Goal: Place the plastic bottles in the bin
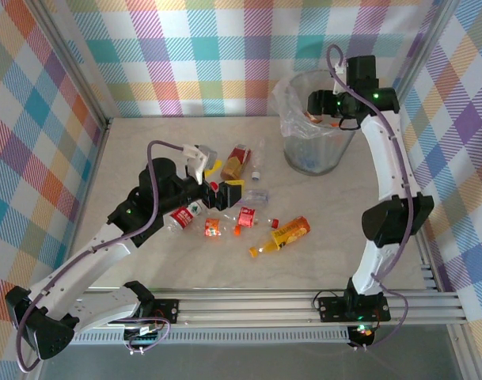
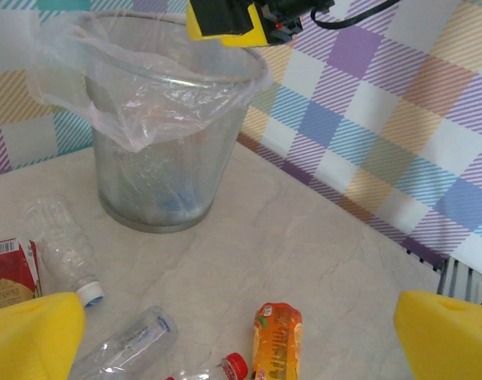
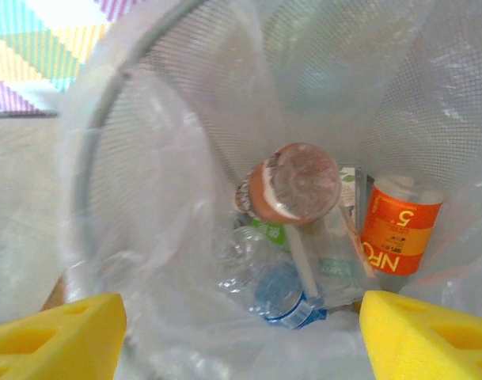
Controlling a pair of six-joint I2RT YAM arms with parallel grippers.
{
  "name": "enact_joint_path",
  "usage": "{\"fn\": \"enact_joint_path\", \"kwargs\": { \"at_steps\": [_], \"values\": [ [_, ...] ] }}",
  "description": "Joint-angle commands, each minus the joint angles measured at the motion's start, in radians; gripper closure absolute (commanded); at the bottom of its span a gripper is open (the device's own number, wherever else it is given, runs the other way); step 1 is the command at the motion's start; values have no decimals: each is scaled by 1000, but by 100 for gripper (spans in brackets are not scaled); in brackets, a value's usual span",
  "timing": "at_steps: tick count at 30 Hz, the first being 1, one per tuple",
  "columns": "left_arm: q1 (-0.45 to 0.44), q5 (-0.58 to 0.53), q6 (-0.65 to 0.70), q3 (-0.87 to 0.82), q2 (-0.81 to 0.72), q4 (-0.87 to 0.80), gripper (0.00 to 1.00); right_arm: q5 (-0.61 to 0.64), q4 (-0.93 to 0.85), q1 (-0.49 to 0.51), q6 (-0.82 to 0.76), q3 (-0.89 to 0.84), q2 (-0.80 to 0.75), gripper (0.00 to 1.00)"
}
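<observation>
Plastic bottles (image 1: 185, 216) were seen lying on their sides on the tabletop (image 1: 343, 237) at the centre of the top view, just below the left end effector (image 1: 223, 176), whose jaws were spread wide with nothing between them. The right end effector (image 3: 241, 336), parted and empty, was poised over the bin (image 1: 304, 154) at upper right, where several bottles lay. The left arm was judged the nearer. In its wrist view an orange bottle (image 2: 277, 340) lay low at centre, long axis running up the frame.
</observation>
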Motion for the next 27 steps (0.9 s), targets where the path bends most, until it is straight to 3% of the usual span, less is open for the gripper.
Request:
{"fn": "enact_joint_path", "kwargs": {
  "at_steps": [1,8,16,22,27],
  "values": [
    [-13,47,49,46,2,-34,0,-12,50,44,-14,-77,-89,22],
    [-13,60,61,49,0,-41,0,76,115,188,19,-295,-256,22],
    [-13,80,127,46,-23,-70,0,187,245,333,219,-576,-383,25],
    [-14,16,126,48,-30,-81,0,205,408,356,375,-761,-395,26],
    [-14,-16,117,47,-27,-81,0,178,583,378,406,-843,-310,23]
  ]
}}
